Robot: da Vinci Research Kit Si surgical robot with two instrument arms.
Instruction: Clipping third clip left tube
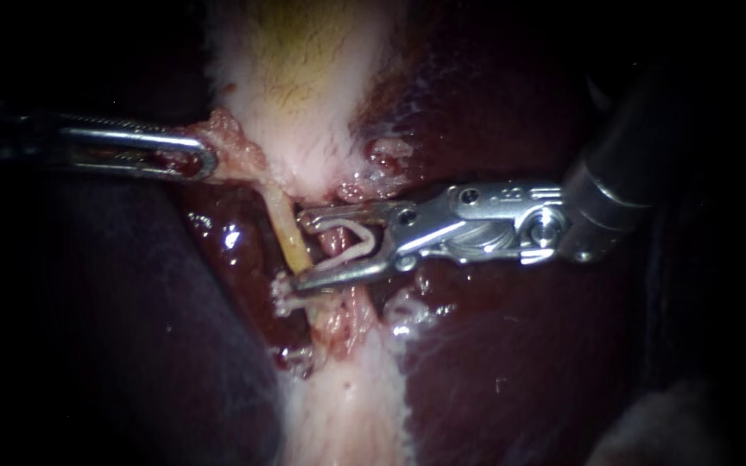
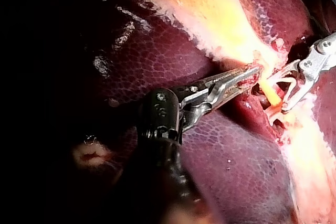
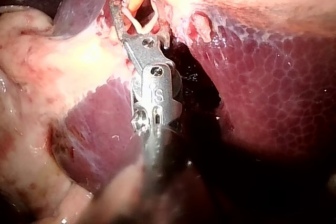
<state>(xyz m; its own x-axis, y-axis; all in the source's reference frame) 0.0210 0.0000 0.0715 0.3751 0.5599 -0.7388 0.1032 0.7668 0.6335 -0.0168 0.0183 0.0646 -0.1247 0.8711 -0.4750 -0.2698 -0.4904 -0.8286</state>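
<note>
- Location: the left tube (image 1: 289, 237) runs obliquely through the centre of the frame. It goes from the pale neck of the gallbladder (image 1: 304, 60) down to a whitish lump (image 1: 282, 298) at the tube's lower end. Whether that lump is a clip cannot be told.
- Handling: the tube is a thin, wet, yellowish strand lying over dark liver (image 1: 511, 362). Judge it soft, light, slippery and easily torn.
- Where to take hold: take the tube only across its bare middle span, square to its run. Do not drag it sideways.
- Right instrument (image 1: 300, 249): the shaft enters from the upper right, slanting steeply down, with the wrist nearly level and the tips pointing left.
- Right jaws: they stand wide apart and carry an open white clip (image 1: 347, 254) seated between them. The lower tip overlaps the tube.
- Tube and clip: the right wrist view shows the tube at the mouth of the jaws, ahead of the clip. Whether it lies fully inside cannot be told.
- Left instrument (image 1: 209, 160): the shaft enters level from the left edge, in the upper half of the frame.
- Left jaws: they are closed on pale tissue (image 1: 233, 142) at the gallbladder's neck. This hold appears to draw the tube taut.
</note>
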